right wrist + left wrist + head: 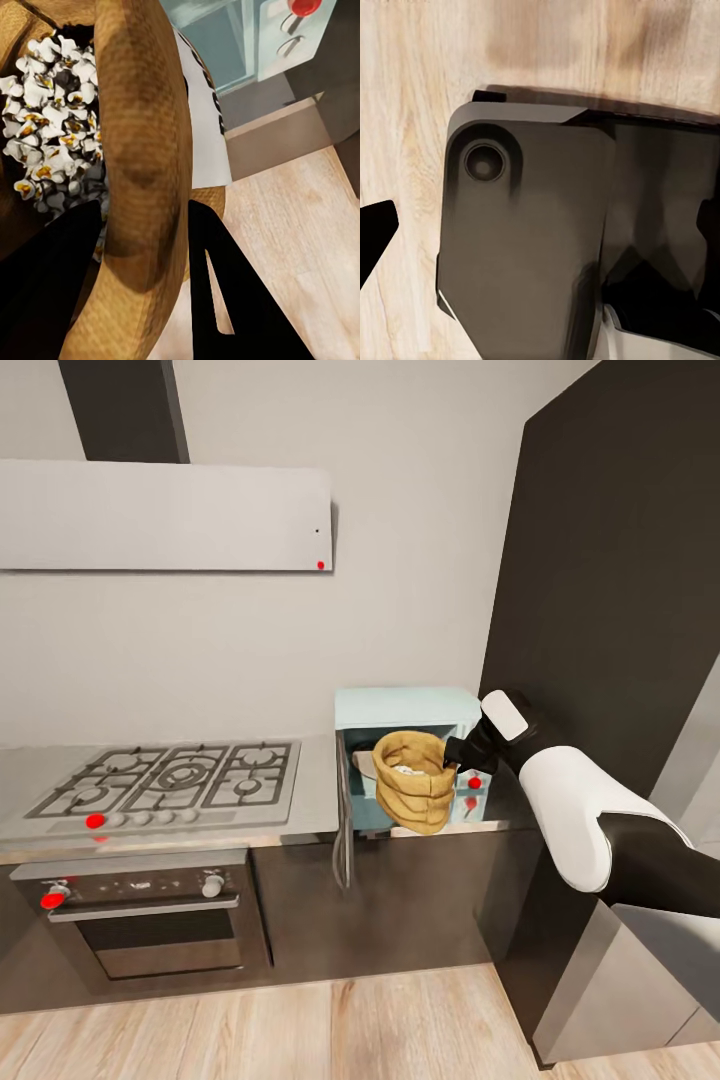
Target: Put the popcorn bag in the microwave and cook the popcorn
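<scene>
the popcorn bag [142, 150] is pinched by its rolled rim in the right gripper [146, 255], held upright so popcorn stays inside, at the microwave's [405, 710] open front, six o'clock of its top; the left gripper's state cannot be told.

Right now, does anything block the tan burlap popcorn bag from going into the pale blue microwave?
Nothing visible: the microwave door hangs open leftward, and the popcorn bag, clamped by the right gripper, sits at its opening.

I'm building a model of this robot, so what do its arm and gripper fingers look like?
In the head view the right arm has smooth, rounded white shells over black joints, with a small white wrist block ahead of a black right gripper. Its fingers are plain matte black, flat and tapered. No cables or markings show. A black fingertip of the left gripper shows in its wrist view.
</scene>
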Tool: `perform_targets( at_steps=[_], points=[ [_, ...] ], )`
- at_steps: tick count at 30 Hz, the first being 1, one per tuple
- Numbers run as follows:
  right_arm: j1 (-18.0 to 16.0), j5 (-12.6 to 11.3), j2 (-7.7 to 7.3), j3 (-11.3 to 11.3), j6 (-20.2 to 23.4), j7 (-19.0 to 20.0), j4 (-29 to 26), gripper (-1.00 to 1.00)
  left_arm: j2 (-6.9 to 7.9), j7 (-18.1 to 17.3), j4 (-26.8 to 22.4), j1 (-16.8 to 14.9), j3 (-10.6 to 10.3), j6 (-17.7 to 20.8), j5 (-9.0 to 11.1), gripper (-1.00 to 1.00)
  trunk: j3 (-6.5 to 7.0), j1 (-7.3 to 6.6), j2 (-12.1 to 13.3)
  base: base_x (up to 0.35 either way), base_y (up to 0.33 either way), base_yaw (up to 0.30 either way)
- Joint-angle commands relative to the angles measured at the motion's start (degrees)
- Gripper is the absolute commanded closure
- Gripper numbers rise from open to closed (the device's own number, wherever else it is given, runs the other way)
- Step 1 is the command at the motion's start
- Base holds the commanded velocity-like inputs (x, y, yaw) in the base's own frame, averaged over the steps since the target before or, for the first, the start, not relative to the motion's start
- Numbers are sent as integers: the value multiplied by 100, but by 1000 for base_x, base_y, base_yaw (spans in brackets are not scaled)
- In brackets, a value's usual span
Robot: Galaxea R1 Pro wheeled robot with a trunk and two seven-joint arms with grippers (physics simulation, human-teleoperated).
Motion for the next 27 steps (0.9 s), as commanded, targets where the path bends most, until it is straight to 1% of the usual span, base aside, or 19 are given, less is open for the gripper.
perform_targets(
  at_steps=[1,4,9,11,26,27],
  points=[
    [-4,-27,6,-43,12,-52,-7,100,-2,-8,4,-4,39,-17,3,-100,-9,1,-7,0,0,0],
    [-4,-27,6,-42,12,-52,-7,100,3,-8,5,-4,39,-15,3,-100,-9,1,-7,95,0,0],
    [-4,-27,6,-40,12,-52,-7,100,18,-8,6,-15,39,20,3,-100,-9,1,-7,298,0,0],
    [-4,-27,6,-40,12,-52,-7,100,8,-8,3,-8,39,0,3,-100,-9,1,-7,125,0,0],
    [14,-27,6,-41,12,-56,-7,100,-4,-8,5,0,39,-16,3,-100,-9,1,-7,8,0,0],
    [17,-27,6,-41,12,-54,-7,100,-5,-8,5,2,39,-16,3,-100,-27,23,-47,0,0,0]
  ],
)
